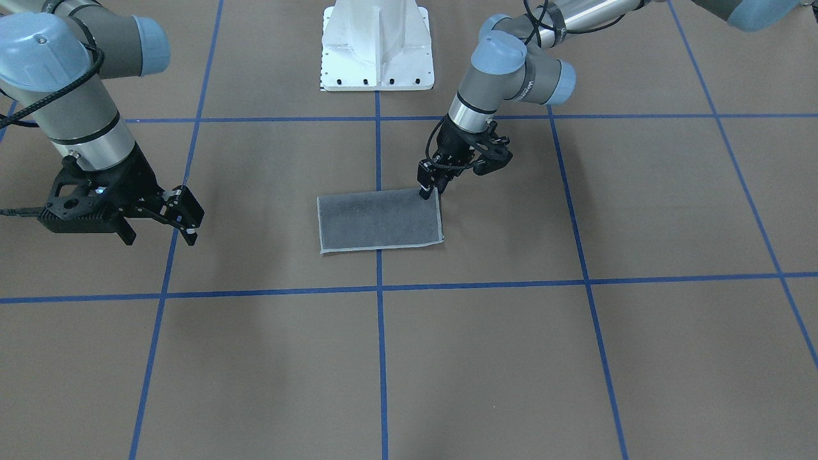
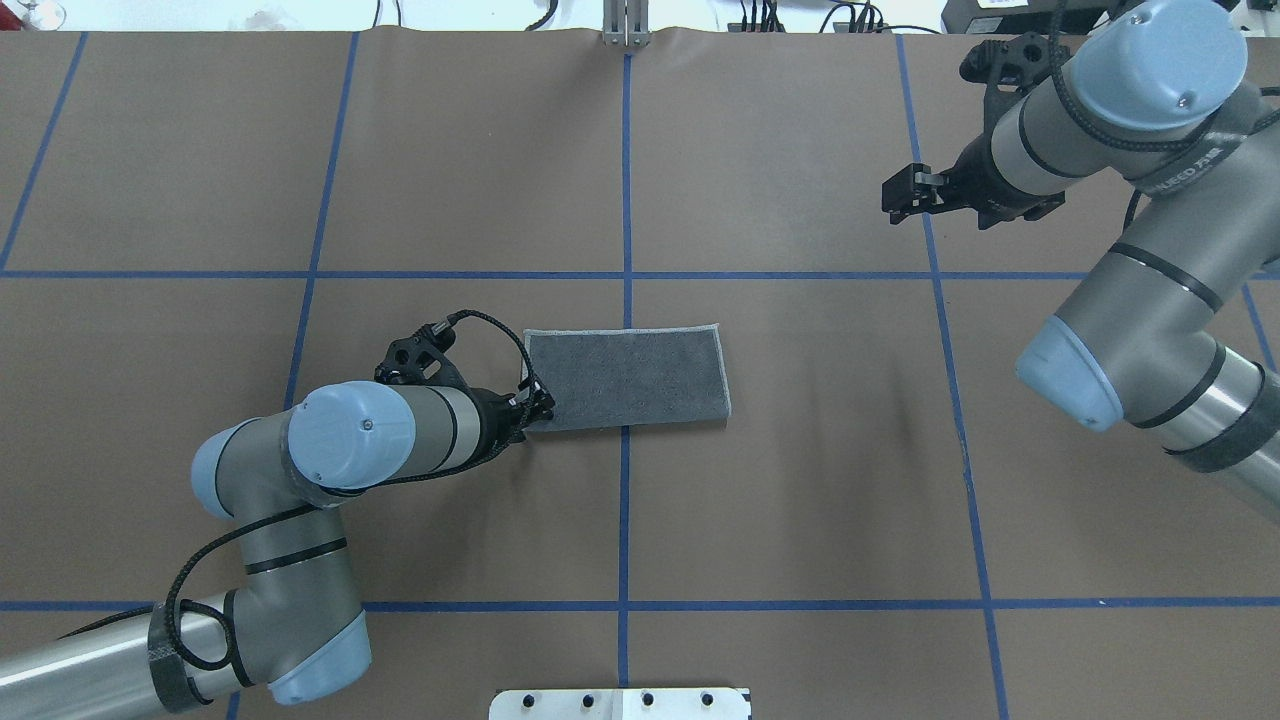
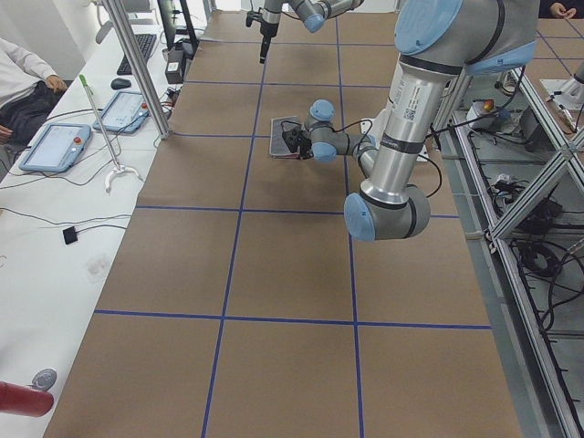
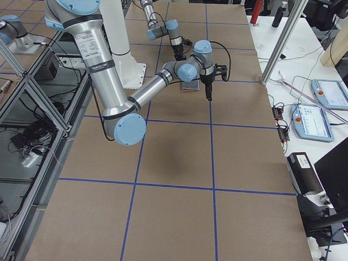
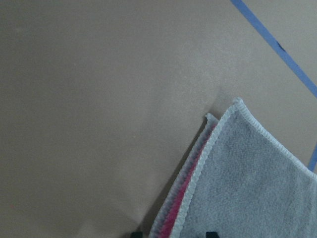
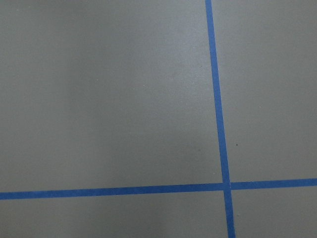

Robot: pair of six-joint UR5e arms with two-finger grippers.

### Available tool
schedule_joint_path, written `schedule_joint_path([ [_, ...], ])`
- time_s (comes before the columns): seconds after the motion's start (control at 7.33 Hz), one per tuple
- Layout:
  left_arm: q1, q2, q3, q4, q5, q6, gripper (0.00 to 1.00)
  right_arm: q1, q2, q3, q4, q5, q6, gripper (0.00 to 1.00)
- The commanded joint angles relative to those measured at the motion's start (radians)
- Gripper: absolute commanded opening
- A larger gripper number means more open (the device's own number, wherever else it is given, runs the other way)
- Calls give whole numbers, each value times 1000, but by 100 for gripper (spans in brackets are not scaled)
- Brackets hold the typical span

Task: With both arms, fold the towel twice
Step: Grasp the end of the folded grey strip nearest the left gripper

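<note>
The towel [image 1: 380,220] lies flat at the table's middle as a rectangle folded in half, grey face up, with a light stitched border. The overhead view shows it too [image 2: 630,378]. In the left wrist view its two layers [image 5: 247,188] show a pink strip between them at the corner. My left gripper [image 1: 429,190] is low at the towel's corner nearest the robot's left side [image 2: 540,408]. Its jaws stand apart, straddling the towel's edge. My right gripper [image 1: 160,237] is open and empty, hovering well off to the robot's right [image 2: 895,200], far from the towel.
The white pedestal base [image 1: 377,45] stands at the robot's side of the table. Blue tape lines [image 6: 218,124] grid the brown table. A side bench with tablets [image 3: 55,146] and a metal post [image 3: 137,64] runs along the far edge.
</note>
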Motion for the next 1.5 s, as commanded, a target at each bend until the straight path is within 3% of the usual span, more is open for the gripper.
schedule_joint_path([
  [0.0,4,4,-4,-14,0,2,47,0,0,0,0,-1,2,100],
  [0.27,4,4,-5,-15,0,3,17,0,-1,0,0,-1,3,100],
  [0.41,3,6,-8,-15,0,3,13,0,0,0,0,-1,3,100],
  [0.82,0,7,-10,-17,1,26,18,0,-1,2,0,-1,3,100],
  [0.95,-2,7,-12,-17,1,26,0,0,-1,2,0,-1,3,100],
  [1.36,-32,94,-92,-15,-2,133,0,0,-3,2,0,-1,3,100],
])
